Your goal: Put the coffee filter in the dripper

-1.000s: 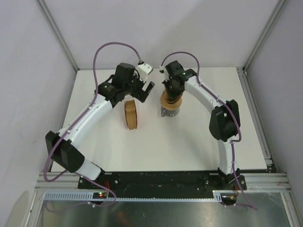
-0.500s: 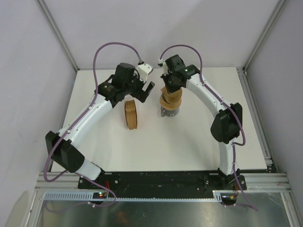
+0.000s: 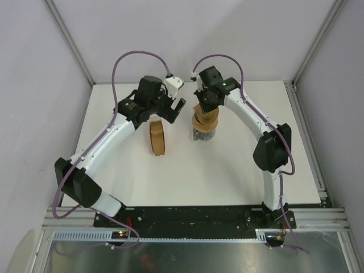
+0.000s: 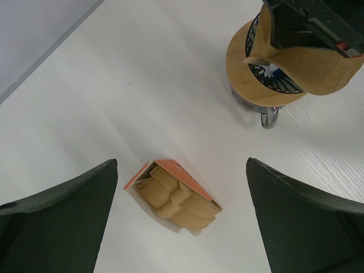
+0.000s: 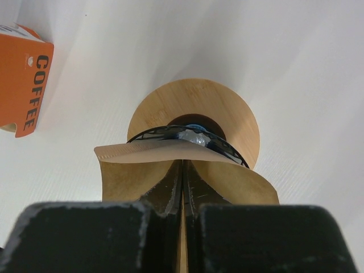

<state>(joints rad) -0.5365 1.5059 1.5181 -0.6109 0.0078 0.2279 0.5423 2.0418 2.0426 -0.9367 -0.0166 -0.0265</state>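
Right gripper point(image 5: 182, 170): jaws fully closed, pinching the coffee filter point(image 5: 128, 173) along its middle; the brown paper flares out to both sides of the fingers. The filter hangs directly above the dripper point(image 5: 193, 135), its lower edge at the dark ribbed rim; whether paper and rim touch cannot be determined. The filter is not seated in the cone. The dripper sits in its wooden collar point(image 5: 193, 99), which rests on a glass jug point(image 4: 263, 111) near the middle of the white table point(image 3: 227, 170). Left gripper point(image 4: 182, 164): jaws wide apart, holding nothing, hovering above the upright stack of filters point(image 4: 176, 199) in an orange carton point(image 5: 25, 79) marked COFFEE. The carton stands just left of the jug, apart from it.
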